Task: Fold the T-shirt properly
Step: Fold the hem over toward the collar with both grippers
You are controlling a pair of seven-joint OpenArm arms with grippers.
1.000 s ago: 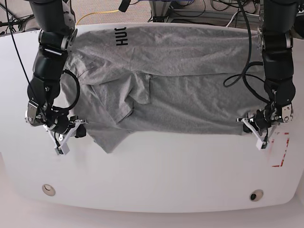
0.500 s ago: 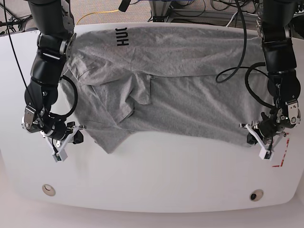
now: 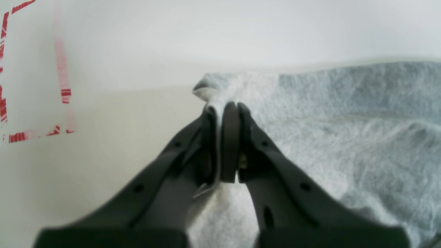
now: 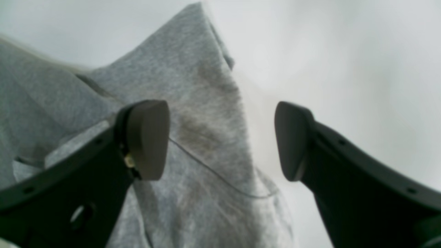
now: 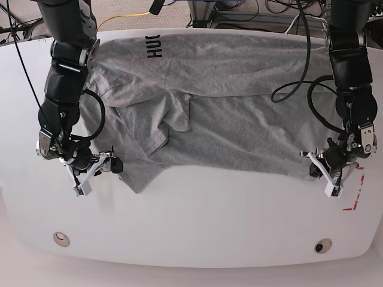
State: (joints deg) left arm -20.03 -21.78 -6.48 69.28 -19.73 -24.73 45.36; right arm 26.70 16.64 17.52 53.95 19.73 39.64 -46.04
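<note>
The light heather-grey cotton T-shirt (image 5: 209,113) lies spread across the far half of the white table (image 5: 197,221), rumpled, with one sleeve folded inward near the middle and black block lettering at its far edge. Its near hem runs roughly straight; a pointed flap hangs forward at the base view's left. The left claw (image 3: 225,110) is closed tight on the hem corner (fabric pinched between the black pads). The right claw (image 4: 220,137) stands wide apart over the pointed flap, gripping nothing. Red tape marks (image 5: 354,194) sit just beside the left claw. The near half of the table is bare white surface.
</note>
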